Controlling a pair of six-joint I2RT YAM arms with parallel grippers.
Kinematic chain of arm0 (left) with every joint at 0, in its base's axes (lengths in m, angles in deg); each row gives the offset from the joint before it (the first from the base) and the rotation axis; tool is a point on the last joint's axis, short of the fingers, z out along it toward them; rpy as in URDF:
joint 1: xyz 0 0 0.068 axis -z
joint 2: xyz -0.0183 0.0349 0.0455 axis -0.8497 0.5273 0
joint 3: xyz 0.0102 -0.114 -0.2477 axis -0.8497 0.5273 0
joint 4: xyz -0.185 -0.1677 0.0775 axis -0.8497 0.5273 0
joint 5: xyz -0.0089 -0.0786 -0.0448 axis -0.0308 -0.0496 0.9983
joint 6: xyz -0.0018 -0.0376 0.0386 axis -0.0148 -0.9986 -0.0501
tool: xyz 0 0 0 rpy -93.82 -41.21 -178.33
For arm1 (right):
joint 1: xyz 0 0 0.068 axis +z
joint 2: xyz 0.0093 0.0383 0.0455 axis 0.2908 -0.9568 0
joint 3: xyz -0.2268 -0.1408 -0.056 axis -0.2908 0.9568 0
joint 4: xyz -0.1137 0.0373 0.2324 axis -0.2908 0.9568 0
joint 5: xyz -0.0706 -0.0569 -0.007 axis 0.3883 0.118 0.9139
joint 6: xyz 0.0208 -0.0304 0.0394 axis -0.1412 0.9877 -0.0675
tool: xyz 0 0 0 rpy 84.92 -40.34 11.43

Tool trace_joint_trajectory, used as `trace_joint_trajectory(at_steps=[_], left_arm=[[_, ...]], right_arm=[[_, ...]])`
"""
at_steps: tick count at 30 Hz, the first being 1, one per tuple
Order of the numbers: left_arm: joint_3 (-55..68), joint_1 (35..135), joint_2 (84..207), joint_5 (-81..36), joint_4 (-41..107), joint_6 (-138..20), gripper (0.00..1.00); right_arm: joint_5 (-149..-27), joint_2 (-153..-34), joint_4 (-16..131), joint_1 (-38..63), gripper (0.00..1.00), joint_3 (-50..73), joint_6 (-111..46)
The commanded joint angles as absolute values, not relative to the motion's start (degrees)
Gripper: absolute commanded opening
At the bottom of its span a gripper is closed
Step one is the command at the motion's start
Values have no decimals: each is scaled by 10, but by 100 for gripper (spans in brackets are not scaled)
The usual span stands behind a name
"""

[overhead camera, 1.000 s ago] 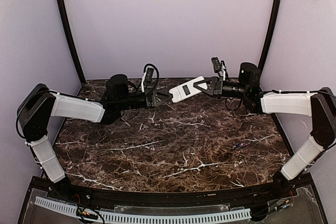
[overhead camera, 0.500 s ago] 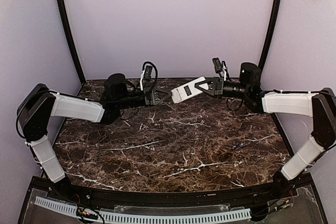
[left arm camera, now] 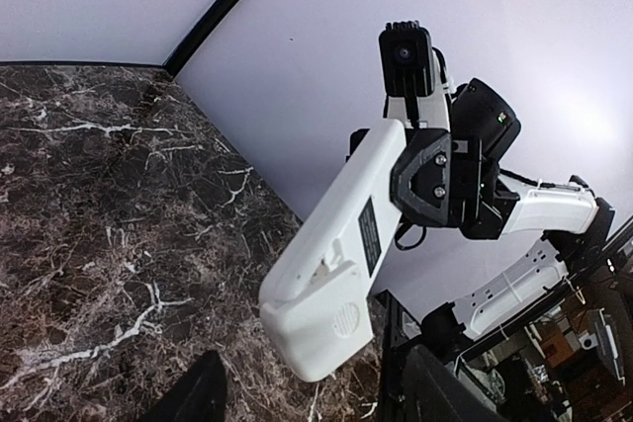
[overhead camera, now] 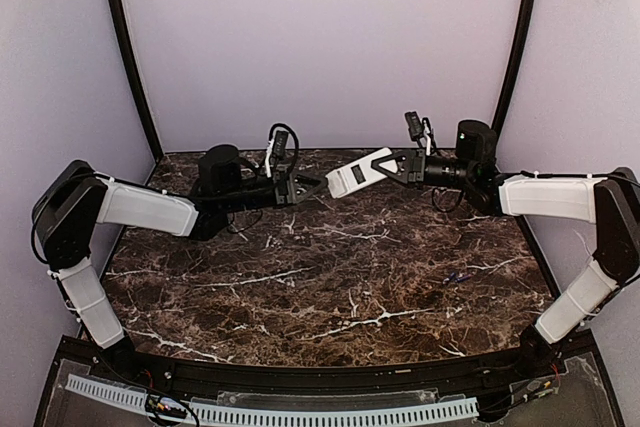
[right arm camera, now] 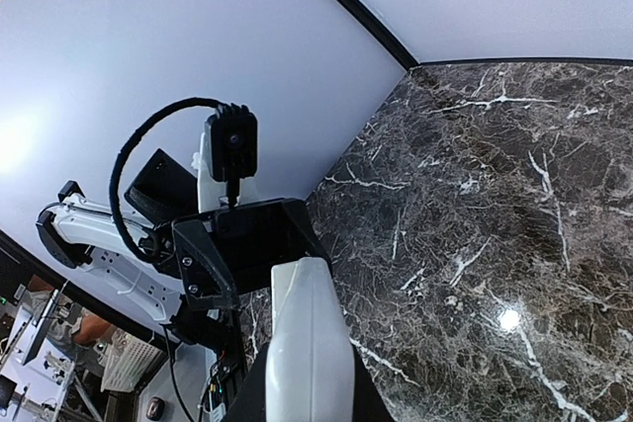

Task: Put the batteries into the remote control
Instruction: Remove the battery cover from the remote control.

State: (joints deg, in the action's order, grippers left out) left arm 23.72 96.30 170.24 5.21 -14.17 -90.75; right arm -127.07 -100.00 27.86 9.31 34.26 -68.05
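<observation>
Above a dark brown, white-veined marble-pattern worktop, the right gripper is clamped narrowly on one end of the remote control. It holds the slim, rounded slab of smooth white plastic in the air, plain back outward, slanting down toward the left gripper. The left gripper stands spread just short of the remote's free end. From its wrist camera its two black fingers sit well apart, either side of that end, gripping nothing. That view alone shows the back in detail: a small dark label and a dimpled round patch near the free end. The right wrist camera sees the remote lengthwise as a narrow white bar. Only the overhead view shows the bluish batteries, too small to count. They lie on the worktop well apart from both grippers, nearer the right arm's base.
</observation>
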Motion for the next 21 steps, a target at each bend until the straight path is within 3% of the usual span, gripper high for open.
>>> trace_joint_trajectory(at_steps=[1, 5, 8, 21], left_arm=[[245, 960, 1687, 53, -124, -891, 67], [233, 966, 1700, 56, -127, -893, 76], [221, 968, 1709, 55, -128, -893, 75], [207, 971, 1720, 77, -170, -919, 34]], right_arm=[[-1289, -999, 238, 93, 0, 344, -693], [-1297, -1005, 225, 96, 0, 345, -703], [-1301, -1010, 215, 99, 0, 346, -710], [-1276, -1014, 260, 106, 0, 333, -684]])
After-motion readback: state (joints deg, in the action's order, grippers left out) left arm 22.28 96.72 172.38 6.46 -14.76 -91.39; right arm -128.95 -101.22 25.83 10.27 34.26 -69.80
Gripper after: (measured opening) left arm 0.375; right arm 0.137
